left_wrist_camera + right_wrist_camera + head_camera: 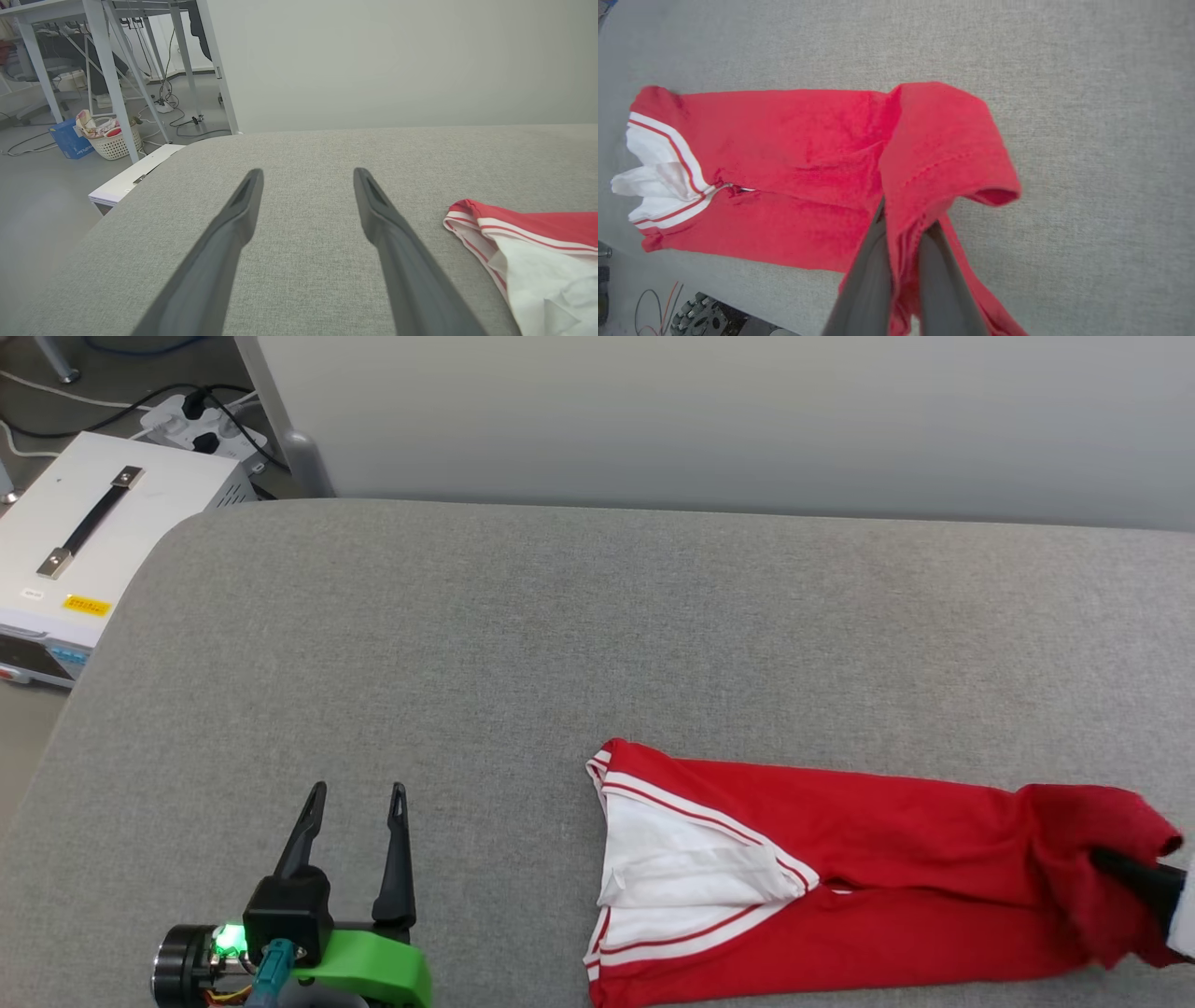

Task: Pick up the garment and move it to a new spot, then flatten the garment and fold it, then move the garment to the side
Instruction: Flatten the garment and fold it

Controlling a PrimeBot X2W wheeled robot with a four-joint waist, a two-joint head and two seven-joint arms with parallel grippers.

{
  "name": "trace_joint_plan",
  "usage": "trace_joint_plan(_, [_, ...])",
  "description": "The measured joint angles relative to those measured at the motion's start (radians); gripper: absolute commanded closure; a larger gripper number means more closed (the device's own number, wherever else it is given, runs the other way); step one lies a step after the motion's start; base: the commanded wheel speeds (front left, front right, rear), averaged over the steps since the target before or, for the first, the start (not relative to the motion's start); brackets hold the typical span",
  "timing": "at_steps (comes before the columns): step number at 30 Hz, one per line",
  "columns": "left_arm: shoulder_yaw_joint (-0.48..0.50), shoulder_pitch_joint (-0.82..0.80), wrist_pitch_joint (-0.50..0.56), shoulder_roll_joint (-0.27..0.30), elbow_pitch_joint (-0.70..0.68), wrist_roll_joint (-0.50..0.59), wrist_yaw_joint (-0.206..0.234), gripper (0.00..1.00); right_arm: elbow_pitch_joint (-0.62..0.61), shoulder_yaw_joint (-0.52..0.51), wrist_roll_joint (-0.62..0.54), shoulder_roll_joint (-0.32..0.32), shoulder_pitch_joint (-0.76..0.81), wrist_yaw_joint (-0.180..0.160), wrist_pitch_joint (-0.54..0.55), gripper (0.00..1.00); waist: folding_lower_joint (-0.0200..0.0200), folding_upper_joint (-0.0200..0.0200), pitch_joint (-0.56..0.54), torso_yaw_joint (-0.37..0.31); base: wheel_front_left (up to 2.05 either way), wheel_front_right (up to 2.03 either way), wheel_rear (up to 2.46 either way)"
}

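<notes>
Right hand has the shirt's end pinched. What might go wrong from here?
The right hand pinches only a small bunch at one end of the garment; it may slip free. The garment lies near the front edge of the grey surface, so dragging might pull it off.

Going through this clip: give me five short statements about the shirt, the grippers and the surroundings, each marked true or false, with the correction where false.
1. The right gripper is shut on one end of the shirt. True.
2. The left gripper grips the shirt too. False: it is open, apart from the shirt, over the bare grey surface.
3. The shirt lies spread flat with its print showing. False: it is gathered into a long strip, with no print visible.
4. The striped collar is at the end away from the right gripper. True.
5. The white box sits on the grey surface. False: it stands off the surface, beside its left corner.
</notes>
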Motion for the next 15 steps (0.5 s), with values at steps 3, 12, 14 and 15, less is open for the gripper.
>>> trace_joint_plan(3, [0.004,0.0,0.0,-0.008,0.001,0.006,-0.006,0.0,-0.096,0.021,-0.001,0.022,0.0,0.0,0.034,1.0,0.0,0.0001,-0.004,-0.004,0.0,0.0,0.0])
trace_joint_plan(12, [0.014,-0.002,0.0,-0.022,0.001,0.023,-0.027,0.0,-0.224,0.146,-0.074,0.141,-0.105,0.0,0.151,1.0,0.0,0.0,0.02,0.0,0.0,0.0,0.0])
trace_joint_plan(14, [0.015,-0.004,0.0,-0.025,0.001,0.023,-0.029,0.0,-0.224,0.194,-0.094,0.18,-0.154,0.0,0.17,1.0,0.0,0.0,0.031,0.003,0.0,0.0,0.0])
trace_joint_plan(15, [0.016,-0.004,0.0,-0.026,0.001,0.023,-0.029,0.0,-0.222,0.215,-0.106,0.197,-0.175,0.0,0.174,1.0,0.0,0.0,0.035,0.004,0.0,0.0,0.0])
